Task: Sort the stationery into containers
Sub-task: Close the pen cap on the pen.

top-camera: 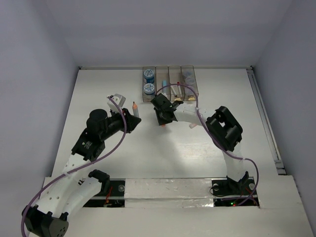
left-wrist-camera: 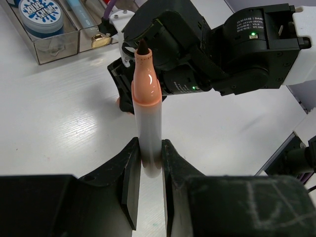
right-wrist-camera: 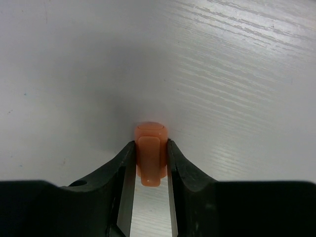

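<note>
Your left claw is clenching a white marker low on its barrel, and the marker is sticking straight out past the fingertips. The barrel is showing plain white, the shoulder is gleaming a glossy salmon-orange, and the dark nib is standing bare at the far end.

Your right claw is grasping a short orange cap. The cap's flat clip is facing the wrist camera and its rounded end is poking out just beyond the fingertips. It is hanging right at the white worktop, though I cannot tell whether it is touching. In the left wrist view, the black wrist of your right arm is sitting just beyond the marker's nib.

The containers are lying just beyond the right claw, and beyond the left claw, off to its right. Two blue-topped jars are sitting in the leftmost bin. A light-blue stick is lying in the next one. Greyish pieces are resting in the rightmost bin.
</note>
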Controlling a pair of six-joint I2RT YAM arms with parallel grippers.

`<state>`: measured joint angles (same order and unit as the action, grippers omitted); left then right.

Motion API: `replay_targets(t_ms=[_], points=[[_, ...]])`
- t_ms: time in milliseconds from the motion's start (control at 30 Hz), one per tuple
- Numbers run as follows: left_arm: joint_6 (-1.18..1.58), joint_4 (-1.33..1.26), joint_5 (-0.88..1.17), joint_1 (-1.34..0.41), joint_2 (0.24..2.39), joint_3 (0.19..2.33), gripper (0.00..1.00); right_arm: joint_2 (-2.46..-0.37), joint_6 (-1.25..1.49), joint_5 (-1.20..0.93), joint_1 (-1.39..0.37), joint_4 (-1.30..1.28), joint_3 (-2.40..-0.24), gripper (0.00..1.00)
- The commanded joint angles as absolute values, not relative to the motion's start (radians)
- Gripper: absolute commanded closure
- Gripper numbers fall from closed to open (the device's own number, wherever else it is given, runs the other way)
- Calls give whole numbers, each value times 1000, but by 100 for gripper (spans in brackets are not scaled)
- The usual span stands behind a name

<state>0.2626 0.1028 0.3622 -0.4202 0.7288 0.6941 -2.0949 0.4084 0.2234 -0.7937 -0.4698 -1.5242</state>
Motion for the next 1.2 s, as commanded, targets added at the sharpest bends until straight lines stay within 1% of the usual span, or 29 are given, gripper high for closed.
replay_targets(t_ms=[0,100,133,167,267,300,367,400,433,533,733,1167], points=[[248,77,367,-426,730,719,100,-2045,420,241,-799,-430,-1471,100],[252,74,376,-426,747,719,100,-1932,420,239,-799,-307,-1407,100],[252,72,377,-426,752,719,100,-1842,417,235,-799,-266,-1372,100],[252,72,379,-426,756,719,100,-1795,420,235,-799,-220,-1352,100],[244,81,364,-417,767,726,100,-1613,451,239,-799,-36,-1266,100],[242,83,356,-417,767,724,100,-1570,462,224,-799,106,-1234,100],[239,84,341,-417,768,724,100,-1470,483,178,-799,217,-1172,100],[239,86,339,-417,773,724,100,-1448,504,164,-808,312,-1158,100],[239,86,339,-417,779,724,100,-1433,514,146,-808,349,-1151,100],[241,90,339,-417,802,727,100,-1419,540,71,-819,468,-1150,100],[235,89,327,-417,807,729,100,-1511,587,-61,-854,511,-1258,100],[236,87,328,-408,807,729,100,-1611,575,-121,-896,477,-1328,100]])
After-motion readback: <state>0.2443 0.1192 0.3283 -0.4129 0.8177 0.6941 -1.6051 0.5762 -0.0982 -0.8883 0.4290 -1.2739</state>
